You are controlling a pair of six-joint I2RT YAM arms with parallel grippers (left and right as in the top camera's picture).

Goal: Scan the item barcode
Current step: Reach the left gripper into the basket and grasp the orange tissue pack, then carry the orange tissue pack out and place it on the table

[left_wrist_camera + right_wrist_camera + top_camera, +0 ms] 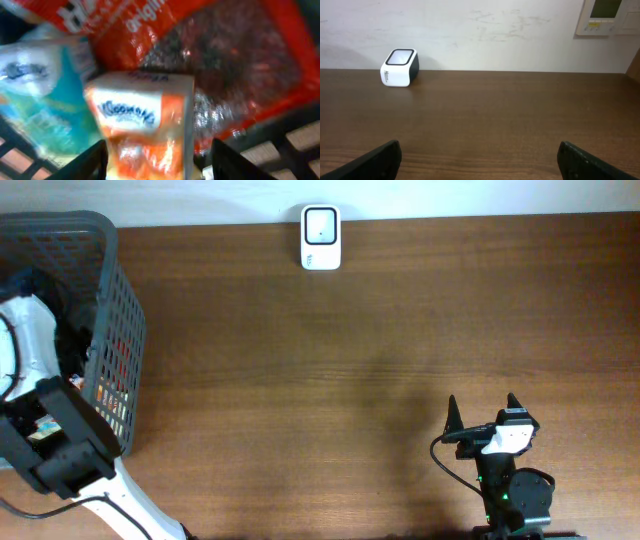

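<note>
Inside the mesh basket [125, 330], left pincer [157, 160] astride glossy carton [140, 115], grip unclear; right pincer [487, 162] wide, empty.

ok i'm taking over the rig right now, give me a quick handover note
left fingers: down in the grey basket, either side of an orange-and-white packet; can't tell if they grip it.
right fingers: open, empty, low over the table's near right.
scanner: white, at the table's far edge.
done: nothing scanned; the packet is in the basket.
left: secure the packet, lift it out, show its barcode to the scanner.
</note>
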